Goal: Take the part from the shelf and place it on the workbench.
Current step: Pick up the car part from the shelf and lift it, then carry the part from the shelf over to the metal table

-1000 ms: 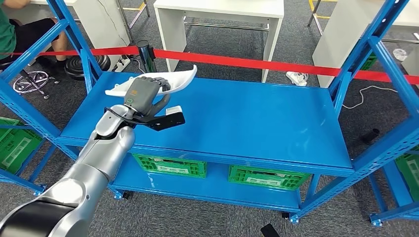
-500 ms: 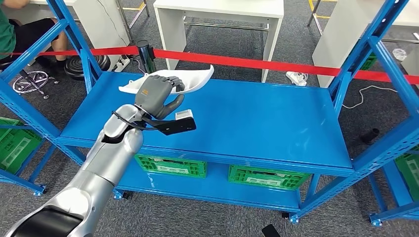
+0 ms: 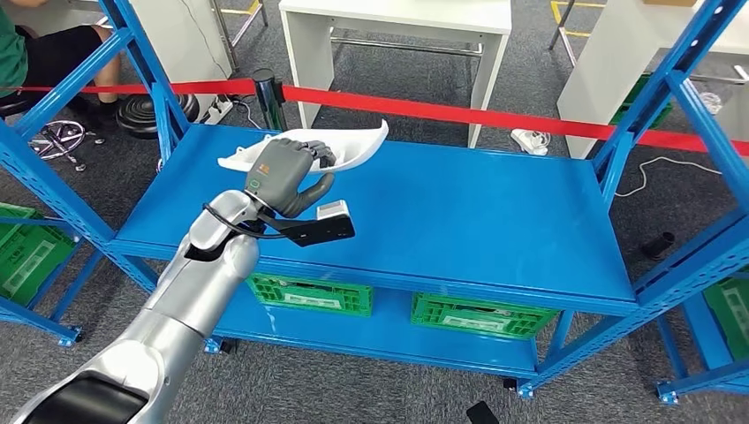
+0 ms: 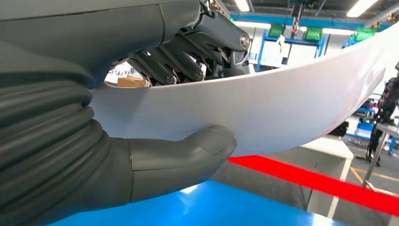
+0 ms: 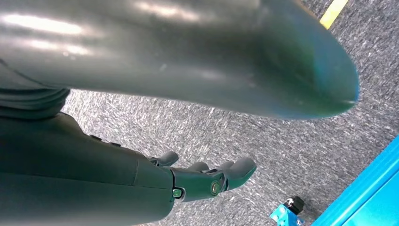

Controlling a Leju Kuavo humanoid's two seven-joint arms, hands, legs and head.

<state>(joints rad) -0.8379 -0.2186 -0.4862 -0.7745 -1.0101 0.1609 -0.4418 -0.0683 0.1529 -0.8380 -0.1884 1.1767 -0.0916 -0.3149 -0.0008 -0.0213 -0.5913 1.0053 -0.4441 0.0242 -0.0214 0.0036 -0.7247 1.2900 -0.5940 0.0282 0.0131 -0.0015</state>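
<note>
We see the left robot hand (image 3: 281, 175) holding the white part (image 3: 353, 146) above the blue shelf (image 3: 459, 221), near its back left corner. The dark fingers (image 4: 174, 63) lie over the upper edge of the part, and the thick grey thumb (image 4: 188, 153) presses on its smooth white side from below, so the part is gripped between them. The part is long, thin and curved, and both its ends stick out past the hand; the pointed end is toward the right. The part does not touch the shelf but is lifted well clear of it.

The right robot hand (image 5: 207, 181) hangs over grey carpet floor (image 5: 263, 136). Its fingers are apart and slightly bent, and it holds nothing.

Behind the shelf we see a red barrier tape (image 3: 495, 117) running across, fixed on a black post (image 3: 265, 93). Beyond the tape stands a white bench (image 3: 397, 18). Under the top level of the shelf, on the lower level, there are two green crates (image 3: 305, 293), side by side. At the far left a person (image 3: 11, 53) in a green shirt sits near a chair base (image 3: 57, 140). A white cable (image 3: 649, 168) lies on the floor at the right.
</note>
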